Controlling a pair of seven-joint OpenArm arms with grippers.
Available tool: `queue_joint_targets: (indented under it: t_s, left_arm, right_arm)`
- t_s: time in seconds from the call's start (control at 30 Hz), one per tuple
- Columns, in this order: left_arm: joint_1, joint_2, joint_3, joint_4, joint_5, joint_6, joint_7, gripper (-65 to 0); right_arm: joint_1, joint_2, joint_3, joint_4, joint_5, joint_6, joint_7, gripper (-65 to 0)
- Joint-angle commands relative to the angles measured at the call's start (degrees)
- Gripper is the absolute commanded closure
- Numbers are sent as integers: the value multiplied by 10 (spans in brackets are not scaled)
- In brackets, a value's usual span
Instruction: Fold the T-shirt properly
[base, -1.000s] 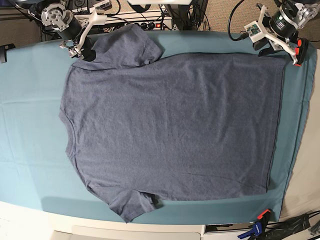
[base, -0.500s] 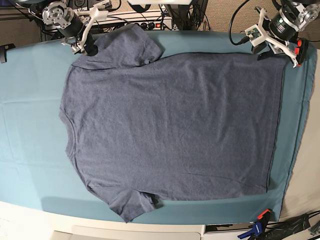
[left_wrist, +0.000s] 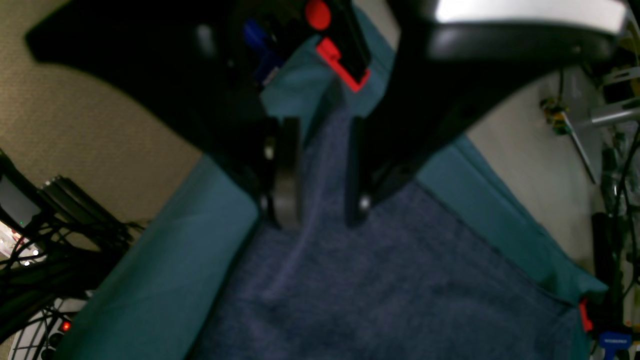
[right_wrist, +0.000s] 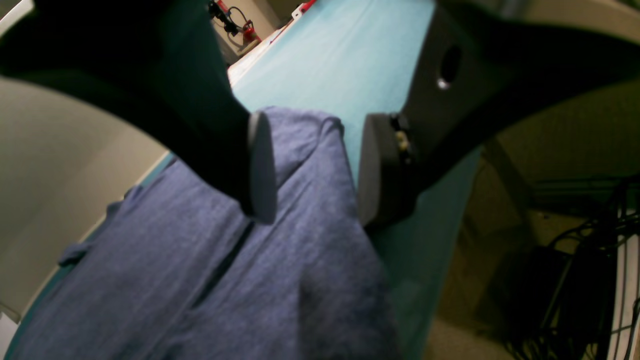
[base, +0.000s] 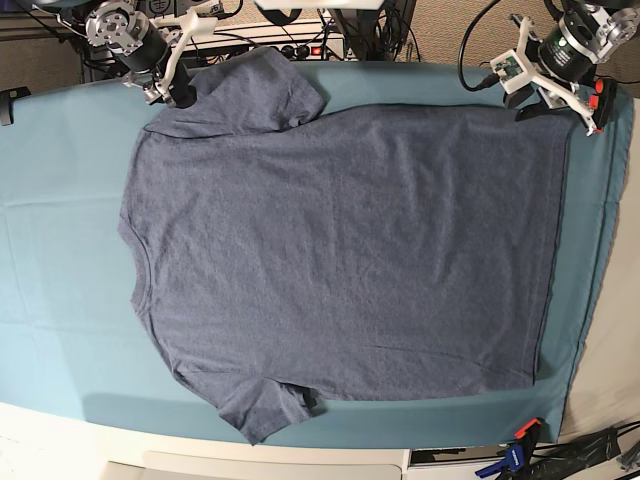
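Note:
The navy T-shirt (base: 340, 250) lies spread flat on the teal table cloth (base: 60, 250), plain side up, neck to the left, hem to the right, no lettering showing. My left gripper (base: 533, 103) is open at the shirt's far hem corner; in the left wrist view (left_wrist: 320, 210) its fingers straddle a slight ridge of the fabric (left_wrist: 375, 280). My right gripper (base: 178, 96) is open at the far shoulder, beside the far sleeve; in the right wrist view (right_wrist: 315, 200) its pads (right_wrist: 262, 165) stand apart well above the cloth (right_wrist: 225, 280).
A red clamp (base: 600, 100) sits on the table's far right corner and a blue and orange clamp (base: 515, 445) at the front right. Cables and a power strip (base: 290, 40) lie behind the far edge. The near sleeve (base: 265, 405) reaches close to the front edge.
Both grippers have barely moved. The shirt has stayed flat and has not moved.

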Motion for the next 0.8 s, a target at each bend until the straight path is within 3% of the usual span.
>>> queue_joint_targets:
  t_s: [0.0, 0.1, 0.47, 0.6, 0.77]
  left_arm:
    - [3, -5, -4, 8, -14, 7, -9, -166]
    - [-4, -5, -4, 8, -30, 6, -8, -166]
    - [-15, -5, -4, 8, -30, 6, -5, -166]
    - [-15, -5, -4, 8, -30, 6, -4, -166]
    - [-15, -5, -4, 8, -30, 6, -4, -166]
  right_arm:
    - [-18, 0, -14, -15, 46, 49, 39, -304]
    - [-13, 0, -14, -15, 47, 13, 18, -304]
    - [9, 0, -14, -15, 85, -59, -27, -284]
    - [10, 0, -14, -15, 92, -105, -46, -284]
    - [10, 0, -14, -14, 92, -131, -55, -284]
